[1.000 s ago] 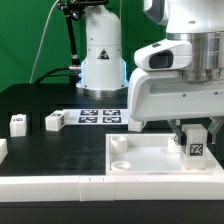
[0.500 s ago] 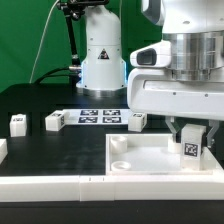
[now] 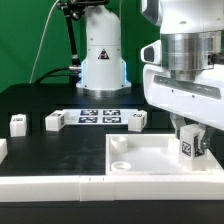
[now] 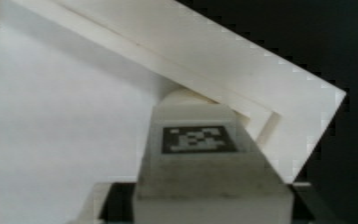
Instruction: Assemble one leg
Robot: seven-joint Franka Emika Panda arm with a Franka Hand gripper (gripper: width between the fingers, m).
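My gripper is shut on a leg, a small white block with a black-and-white tag. I hold it upright over the near right corner of the large white square panel. In the wrist view the leg fills the space between my fingers, its far end at the panel's raised rim near the corner. Whether it touches the panel I cannot tell. Three more legs lie on the black table.
The marker board lies flat in front of the robot base. Long white bars run along the front edge of the table. A small white piece sits at the exterior view's left edge.
My gripper has turned about its axis. The loose legs have not moved.
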